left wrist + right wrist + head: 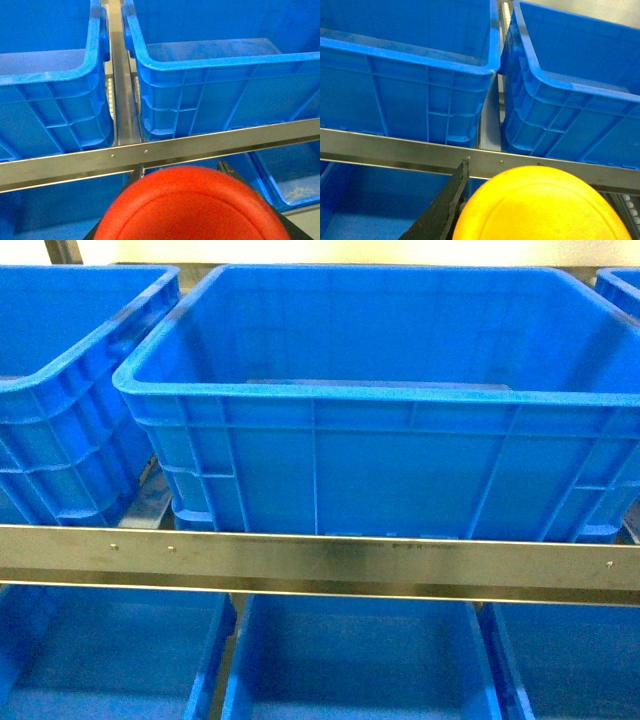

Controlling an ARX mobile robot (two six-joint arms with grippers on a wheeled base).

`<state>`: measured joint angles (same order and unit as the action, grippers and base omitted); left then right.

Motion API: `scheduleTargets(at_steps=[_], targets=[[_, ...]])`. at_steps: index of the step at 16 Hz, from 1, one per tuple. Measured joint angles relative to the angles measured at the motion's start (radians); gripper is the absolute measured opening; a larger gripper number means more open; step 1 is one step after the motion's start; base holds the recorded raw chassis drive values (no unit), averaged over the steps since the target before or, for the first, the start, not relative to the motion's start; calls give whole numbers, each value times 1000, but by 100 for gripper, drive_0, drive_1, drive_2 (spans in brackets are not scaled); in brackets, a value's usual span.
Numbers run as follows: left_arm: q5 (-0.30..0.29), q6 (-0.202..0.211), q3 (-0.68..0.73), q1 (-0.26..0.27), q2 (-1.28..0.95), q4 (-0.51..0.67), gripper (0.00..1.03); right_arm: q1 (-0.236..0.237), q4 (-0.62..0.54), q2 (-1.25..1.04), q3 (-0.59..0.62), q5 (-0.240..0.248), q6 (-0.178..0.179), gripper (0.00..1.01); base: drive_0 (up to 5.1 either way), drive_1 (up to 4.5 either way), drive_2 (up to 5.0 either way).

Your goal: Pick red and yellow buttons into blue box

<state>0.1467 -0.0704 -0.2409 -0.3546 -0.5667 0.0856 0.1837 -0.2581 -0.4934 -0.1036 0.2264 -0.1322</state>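
Left gripper [180, 172]: closed on the red button [192, 207], whose dome fills the lower part of the left wrist view between the two dark fingers; the cap is held toward the camera.
Right gripper [535, 175]: clamped on the yellow button [545, 207]; one dark finger [451, 200] is seen at the cap's left, the other is hidden.
Blue box [380, 390]: seen ahead of and above both grippers, beyond a steel shelf rail [320, 560]; its interior appears to hold no buttons.
Neighbouring crates: one crate [50, 75] lies ahead-left of the left gripper, another [580, 85] ahead-right of the right gripper; lower bins [360, 660] sit beneath the rail.
Reason for hold: both buttons are judged to be carried together so that each can be released over the box.
Progress: both picks are judged done; the drops are not yet made.
Next move: each gripper would need to be raised over the thick rim before opening.
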Motion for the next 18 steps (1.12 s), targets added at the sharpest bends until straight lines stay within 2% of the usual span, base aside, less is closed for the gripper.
scheduleTargets(at_steps=[6,15,18], targets=[[0,0,0,0,5,3,34,0,-1,4,0,0,0,34,1,422,-419],[3,0,-1,1,2,3,34,1,0,-1,0,-2,0,34,0,0,0],[3,0,-1,1,2,3,34,15,6,-26,-12,-30,-1,34,0,0,0]])
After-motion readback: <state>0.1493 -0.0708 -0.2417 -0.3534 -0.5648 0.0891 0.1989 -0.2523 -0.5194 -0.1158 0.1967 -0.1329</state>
